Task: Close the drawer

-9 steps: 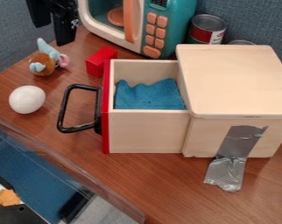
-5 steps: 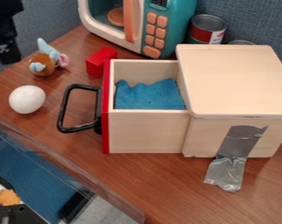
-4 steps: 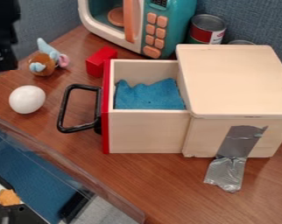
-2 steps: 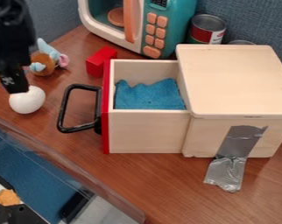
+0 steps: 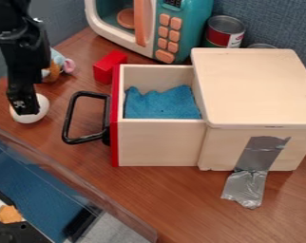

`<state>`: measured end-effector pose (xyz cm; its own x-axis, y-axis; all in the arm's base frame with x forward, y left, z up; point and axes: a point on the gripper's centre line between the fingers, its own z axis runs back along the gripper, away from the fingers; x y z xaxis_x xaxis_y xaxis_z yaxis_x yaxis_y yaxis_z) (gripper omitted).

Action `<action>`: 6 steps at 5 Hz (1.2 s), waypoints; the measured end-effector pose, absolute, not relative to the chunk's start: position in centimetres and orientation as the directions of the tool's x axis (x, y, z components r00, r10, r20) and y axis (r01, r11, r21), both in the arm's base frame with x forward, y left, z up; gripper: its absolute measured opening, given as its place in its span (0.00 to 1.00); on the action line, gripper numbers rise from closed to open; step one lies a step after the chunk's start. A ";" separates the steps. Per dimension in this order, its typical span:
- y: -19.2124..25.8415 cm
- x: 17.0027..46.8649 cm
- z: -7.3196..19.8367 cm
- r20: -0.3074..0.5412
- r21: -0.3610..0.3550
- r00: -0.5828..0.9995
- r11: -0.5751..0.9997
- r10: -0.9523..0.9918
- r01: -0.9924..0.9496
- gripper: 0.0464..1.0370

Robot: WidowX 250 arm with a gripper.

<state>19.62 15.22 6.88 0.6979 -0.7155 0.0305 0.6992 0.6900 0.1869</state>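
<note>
The black gripper [image 5: 23, 102] hangs at the left, in front of the white ball and to the left of the drawer's handle, apart from it. The wooden drawer [image 5: 158, 142] stands pulled out of its box [image 5: 257, 90] toward the left. It has a red front [image 5: 115, 118] and a black loop handle [image 5: 68, 118]. A blue cloth [image 5: 162, 103] lies inside the drawer.
A white ball [image 5: 40, 112] lies partly behind the gripper, with a plush toy [image 5: 54, 71] farther back. A red block [image 5: 109, 66] stands behind the drawer front. At the back are a teal toy microwave [image 5: 187, 28] and a can [image 5: 224, 32]. Grey tape [image 5: 260, 154] holds the box.
From the upper left, the gripper first shifted left, then came down and toward the camera, in front of the ball. The drawer has not moved.
</note>
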 end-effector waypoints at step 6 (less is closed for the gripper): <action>13.3 18.7 4.0 -0.019 0.174 0.670 0.657 -0.742 0.734 0.96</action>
<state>18.66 13.27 4.01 0.6697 -0.7424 -0.0194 0.7335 0.6571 0.1736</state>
